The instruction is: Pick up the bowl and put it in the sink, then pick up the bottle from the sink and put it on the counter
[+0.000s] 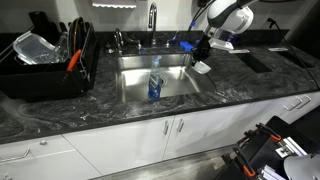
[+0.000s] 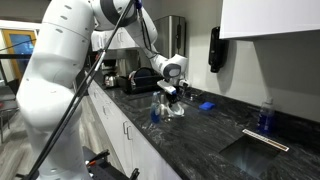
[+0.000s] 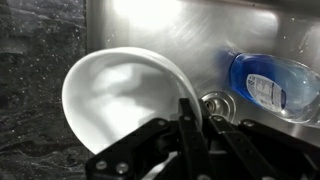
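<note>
**Claw and bowl.** The claw [image 1: 203,52] is closed down onto the rim of the bowl [image 1: 203,66] and holds it tilted at the side edge of the sink [image 1: 135,72], where steel meets the counter [image 1: 250,88]. Whether the bowl touches that edge cannot be told. In the wrist view its mouth [image 3: 115,95] faces the camera, partly over stone and partly over steel.

**Bottle.** The bottle [image 1: 155,86] stands upright near the middle of the basin with its long axis vertical, well apart from the bowl. Bare steel lies open around it.

**Surroundings.** A faucet [image 1: 152,18] rises behind the basin, and a dish rack [image 1: 50,72] sits beyond the opposite edge.
</note>
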### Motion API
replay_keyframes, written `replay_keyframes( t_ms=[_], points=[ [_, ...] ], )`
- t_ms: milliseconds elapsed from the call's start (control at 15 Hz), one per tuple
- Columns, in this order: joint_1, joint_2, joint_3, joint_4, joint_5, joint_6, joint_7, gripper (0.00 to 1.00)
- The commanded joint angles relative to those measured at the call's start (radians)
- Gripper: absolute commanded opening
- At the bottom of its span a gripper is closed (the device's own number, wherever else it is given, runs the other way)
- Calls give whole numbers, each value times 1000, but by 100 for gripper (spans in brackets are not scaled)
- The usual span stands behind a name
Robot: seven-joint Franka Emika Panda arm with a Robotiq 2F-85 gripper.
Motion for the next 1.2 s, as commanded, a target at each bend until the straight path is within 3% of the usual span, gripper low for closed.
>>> replay_keyframes(
  t_ms=[0,333,400,533,1133],
  points=[
    [-7,-2,9,1,5,-2,-11,9],
    [-13,-5,11,1,12,-2,-23,9],
    [-13,-5,11,1,12,-2,-23,2],
    [-2,23,28,13,14,23,-43,2],
    [95,156,41,22,-181,236,-18,2]
  ],
)
